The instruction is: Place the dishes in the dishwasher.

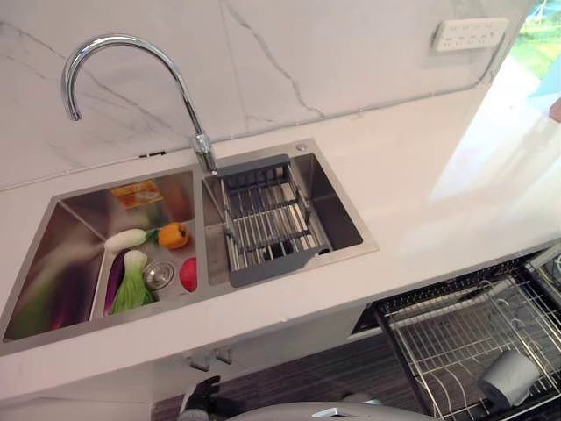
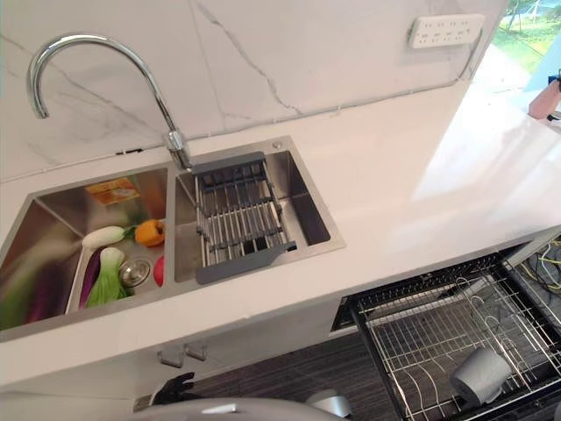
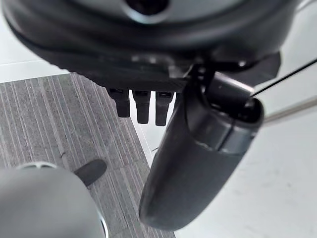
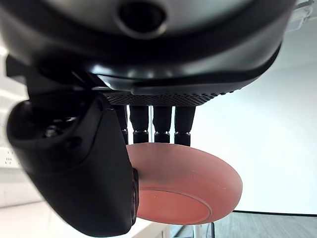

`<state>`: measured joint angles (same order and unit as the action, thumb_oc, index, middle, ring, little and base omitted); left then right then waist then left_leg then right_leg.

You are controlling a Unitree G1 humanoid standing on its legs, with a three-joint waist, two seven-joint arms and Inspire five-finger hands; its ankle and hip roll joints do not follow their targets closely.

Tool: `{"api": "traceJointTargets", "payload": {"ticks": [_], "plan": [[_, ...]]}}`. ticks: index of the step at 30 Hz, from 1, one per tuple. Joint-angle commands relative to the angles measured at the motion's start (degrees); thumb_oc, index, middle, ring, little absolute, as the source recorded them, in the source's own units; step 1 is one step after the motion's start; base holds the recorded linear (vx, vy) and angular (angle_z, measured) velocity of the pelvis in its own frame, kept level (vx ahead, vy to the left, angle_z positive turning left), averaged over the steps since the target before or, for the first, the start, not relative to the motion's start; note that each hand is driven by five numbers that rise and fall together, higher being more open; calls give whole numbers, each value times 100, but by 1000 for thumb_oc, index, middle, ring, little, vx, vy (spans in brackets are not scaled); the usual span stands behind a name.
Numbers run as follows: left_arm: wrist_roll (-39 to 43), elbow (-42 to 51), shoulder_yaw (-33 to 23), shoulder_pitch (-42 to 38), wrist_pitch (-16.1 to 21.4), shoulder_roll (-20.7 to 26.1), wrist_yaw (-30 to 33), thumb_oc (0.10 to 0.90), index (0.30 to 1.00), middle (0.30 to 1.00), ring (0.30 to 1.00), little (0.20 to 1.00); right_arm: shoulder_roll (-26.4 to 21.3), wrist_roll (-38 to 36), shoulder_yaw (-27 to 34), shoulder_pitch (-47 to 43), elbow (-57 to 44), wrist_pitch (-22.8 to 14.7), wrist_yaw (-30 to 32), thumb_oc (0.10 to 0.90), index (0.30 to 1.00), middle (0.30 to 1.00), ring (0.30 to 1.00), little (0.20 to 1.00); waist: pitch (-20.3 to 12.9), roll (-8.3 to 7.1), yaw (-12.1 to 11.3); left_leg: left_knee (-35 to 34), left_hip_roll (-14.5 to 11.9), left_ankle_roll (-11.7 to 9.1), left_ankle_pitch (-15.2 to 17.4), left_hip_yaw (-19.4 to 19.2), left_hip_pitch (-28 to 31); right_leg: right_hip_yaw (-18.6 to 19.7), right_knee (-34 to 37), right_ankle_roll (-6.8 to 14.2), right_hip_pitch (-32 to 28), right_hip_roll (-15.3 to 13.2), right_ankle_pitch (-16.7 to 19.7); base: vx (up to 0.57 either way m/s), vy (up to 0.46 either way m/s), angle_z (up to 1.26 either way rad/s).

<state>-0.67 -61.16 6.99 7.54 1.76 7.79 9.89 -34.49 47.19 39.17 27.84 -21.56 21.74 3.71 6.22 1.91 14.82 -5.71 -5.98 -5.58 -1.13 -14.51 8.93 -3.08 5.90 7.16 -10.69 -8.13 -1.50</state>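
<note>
The right hand (image 4: pixel 99 163) pinches one pink dish (image 4: pixel 188 188) between its thumb and fingers, holding it in the air above the pale counter (image 1: pixel 412 184); in the right eye view a bit of the dish and hand shows at the far right edge (image 2: pixel 545 98). The left hand (image 3: pixel 198 163) hangs low in front of the counter, over the striped floor (image 3: pixel 44 119), with fingers loosely straight and holding nothing; it shows as a dark shape at the bottom edge (image 1: pixel 202 395).

The counter stretches wide and bare to the right of the sink (image 1: pixel 346 254), out to its front edge. Below that edge the dishwasher's wire rack (image 1: pixel 456 342) is pulled out, mostly open wire, with one grey cup (image 1: pixel 508 377) lying on its side near the front right corner.

The sink has two basins. The right one carries one grey draining rack (image 1: pixel 267 219) across its rim, with open steel beside it to the right. The left basin holds vegetables: one white radish (image 1: pixel 127 238), one orange pepper (image 1: pixel 173 234), one leafy green (image 1: pixel 131 285), one purple eggplant (image 1: pixel 114 282) and one red piece (image 1: pixel 188 274) beside the drain. One curved tap (image 1: pixel 131 70) rises behind the divider. One white socket (image 1: pixel 469 35) sits on the marble wall.
</note>
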Motion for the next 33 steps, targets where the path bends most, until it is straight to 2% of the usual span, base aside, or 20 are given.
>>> {"api": "traceJointTargets", "payload": {"ticks": [1,4,5,6,7,10,11,14,18,22,23,24,25,29,30,31,32,33], "plan": [[-296,-111,117,-410,9,96,-53,800,900,900,900,900,-373,355,487,-610,-447,-90,185,400,300,300,300,300,-120,-60,-309,71,-654,-336,245,-99,384,-28,-90,476,207,-482,189,0,0,0],[-293,-124,112,-417,-22,97,-68,800,900,900,900,900,-140,173,222,-561,-199,-104,288,400,300,300,300,300,-109,-55,-314,71,-641,-332,253,-96,405,-42,-90,476,181,-488,182,0,0,0],[-251,-912,-267,-386,404,557,-505,800,900,900,900,900,-144,-331,-285,-658,610,-322,719,400,300,300,300,300,-78,-64,-262,71,-643,-344,224,-138,429,-25,-90,482,189,-476,201,0,0,0],[-379,-667,30,-590,186,317,-413,800,900,900,900,900,-134,-138,-441,-678,691,-337,526,400,300,300,300,300,-81,-97,-248,71,-630,-333,245,-135,430,-18,-90,473,178,-475,202,0,0,0],[-645,-516,236,-705,-32,228,-388,800,900,900,900,900,-155,-164,-575,-631,993,-363,675,400,300,300,300,300,-65,-79,-294,71,-621,-317,257,-132,438,-34,-90,472,165,-476,190,-2,-7,-8],[-598,-423,185,-691,34,220,-253,800,900,900,900,900,-100,-289,-1123,-589,1768,-432,1070,400,300,300,300,300,-38,-83,-403,71,-619,-307,250,-127,432,-66,-90,471,161,-466,198,-9,-18,-2],[-598,-423,185,-691,34,220,-253,800,900,900,900,900,-100,-289,-1123,-589,1768,-432,1070,400,300,300,300,300,-38,-83,-403,71,-619,-307,250,-127,432,-66,-90,471,161,-466,198,0,0,0],[-487,-552,196,-797,165,137,-134,800,900,900,900,900,29,-578,-1978,-856,2802,-584,1588,400,300,300,300,300,40,-103,-511,71,-614,-332,192,-57,374,-136,-90,457,151,-464,194,-23,-12,1],[-447,-603,243,-799,157,91,-110,800,900,900,900,900,46,-480,-2282,-928,2672,-587,1524,400,300,300,300,300,94,-92,-529,71,-616,-344,172,-32,361,-187,-90,454,116,-480,180,-17,-5,5],[-487,-816,384,-773,268,44,-104,800,900,900,900,900,35,-717,-3122,-1138,3811,-1010,1671,400,300,300,300,300,137,-48,-596,71,-597,-352,151,14,367,-247,-90,442,57,-485,174,-4,-6,10],[-486,-836,395,-766,287,39,-97,800,900,900,900,900,13,-768,-3266,-1217,4103,-1043,1734,499,448,448,448,448,141,-46,-604,71,-596,-355,148,27,365,-265,-90,441,53,-485,172,-1,-11,5],[-469,-853,408,-761,293,22,-90,800,900,900,900,900,43,-897,-3370,-1305,4382,-1051,1737,623,634,634,634,634,145,-41,-612,71,-593,-356,139,44,360,-274,-90,436,49,-483,170,-1,-12,4],[-469,-866,444,-762,294,1,-81,800,900,900,900,900,85,-1026,-3482,-1413,4662,-1070,1766,800,900,900,900,900,150,-40,-624,71,-589,-357,133,60,355,-299,-90,431,37,-480,166,1,-16,9],[-486,-912,445,-783,253,2,-64,800,900,900,900,900,179,-1534,-3506,-1552,5068,-1154,1621,800,900,900,900,900,150,-42,-649,71,-598,-356,42,91,298,-345,-90,406,50,-471,220,-22,-23,5],[-473,321,517,-415,179,158,-55,800,900,900,900,900,109,-1609,-3321,-1454,5118,-1162,1679,800,900,900,900,900,170,1,-701,71,-596,-348,-6,131,232,-362,-90,399,80,-473,256,-60,-15,-1],[-709,-241,747,-235,340,61,23,800,900,900,900,900,210,-2004,-3302,-1477,5335,-1426,1827,800,900,900,900,900,177,5,-712,71,-595,-348,-7,178,213,-388,-90,388,72,-466,230,0,0,0],[-713,-276,751,-244,369,48,36,800,900,900,900,900,202,-2018,-3307,-1481,5364,-1449,1846,800,900,900,900,900,181,8,-705,71,-594,-349,-3,189,220,-401,-90,389,58,-468,223,30,-15,18],[-621,-905,602,-279,560,45,-38,800,900,900,900,900,203,-2124,-3325,-1560,5400,-1400,1777,800,900,900,900,900,183,-29,-704,71,-598,-375,39,189,238,-415,-90,404,27,-468,162,-15,-39,31]]}}
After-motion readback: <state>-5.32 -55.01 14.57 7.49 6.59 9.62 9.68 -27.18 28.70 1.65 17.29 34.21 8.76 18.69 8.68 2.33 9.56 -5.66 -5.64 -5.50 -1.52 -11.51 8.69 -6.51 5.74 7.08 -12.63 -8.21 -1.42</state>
